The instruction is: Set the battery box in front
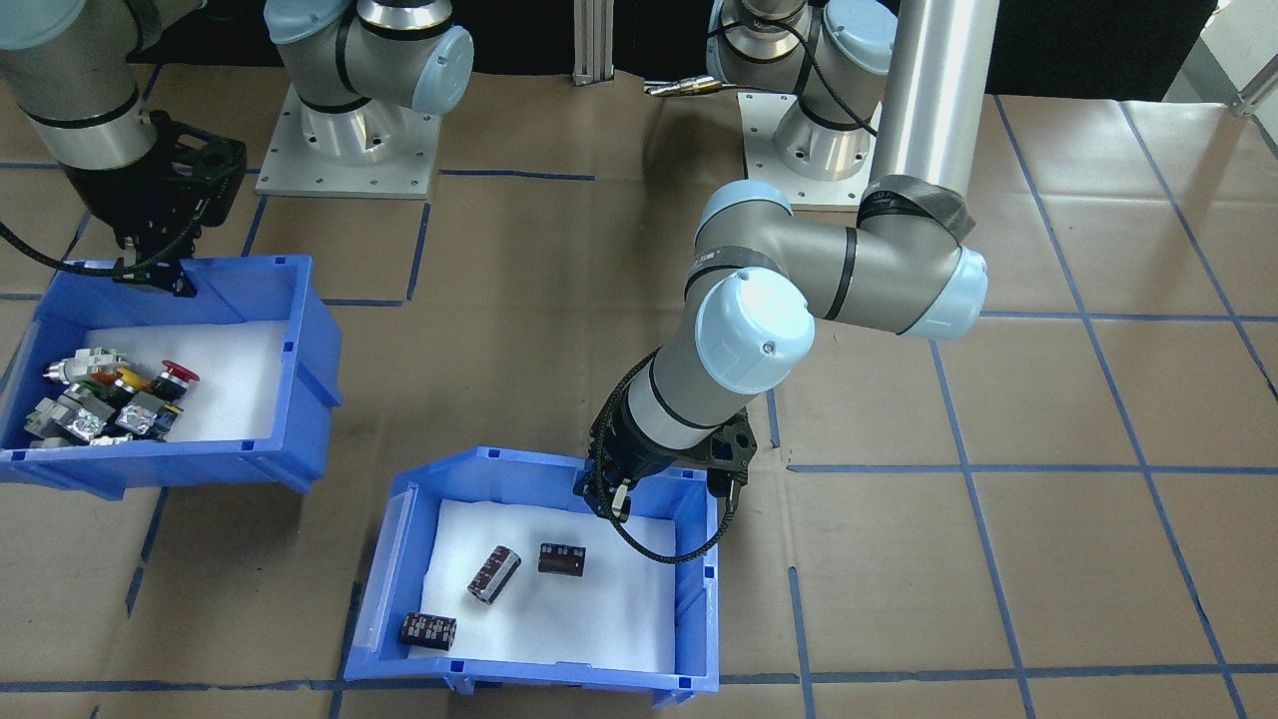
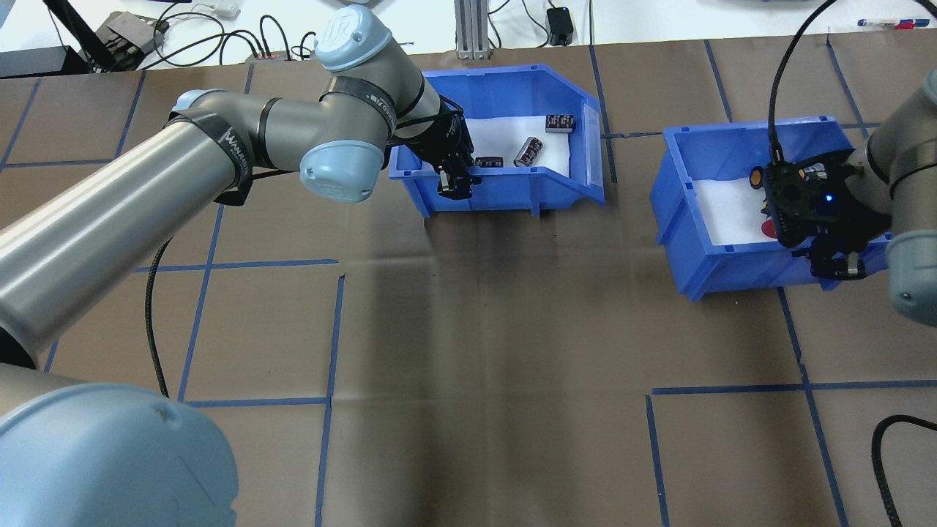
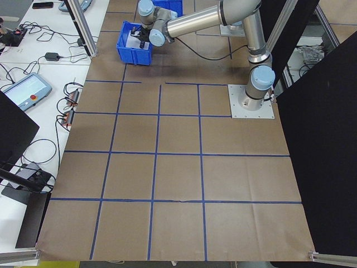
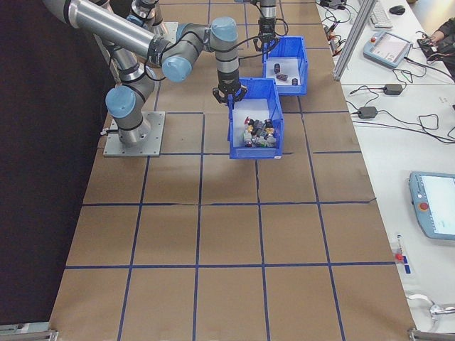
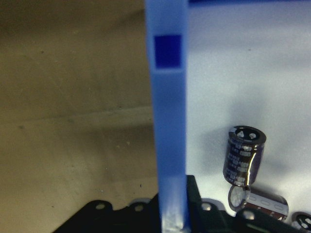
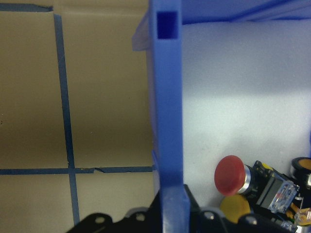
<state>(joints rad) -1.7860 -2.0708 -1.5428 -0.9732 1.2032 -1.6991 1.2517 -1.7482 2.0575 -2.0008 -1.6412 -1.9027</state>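
Table: brown paper (image 1: 559, 359) with a blue tape grid covers the whole surface.
Front view: the battery box (image 1: 699, 599), a blue bin lined with white foam, sits at the table's near edge. Three dark cells (image 1: 494, 574) lie apart on the foam. The left gripper (image 1: 611, 499) is at the box's back wall. A second blue bin (image 1: 300, 330) holding coloured switches (image 1: 110, 404) sits further left; the right gripper (image 1: 155, 270) is at its back wall.
Overhead view: the battery box (image 2: 512, 192) is at the table's far edge, just right of centre. The left gripper (image 2: 454, 183) straddles its near wall. The switch bin (image 2: 725, 271) is to the right, well apart, with the right gripper (image 2: 834, 265) on its near wall.
Left wrist view: the blue box wall (image 5: 170, 121) runs up between the jaws, which are closed on it; cells (image 5: 243, 155) lie on the foam to the right.
Right wrist view: the switch bin's wall (image 6: 167, 121) sits clamped between the jaws; a red button (image 6: 231, 174) lies inside.
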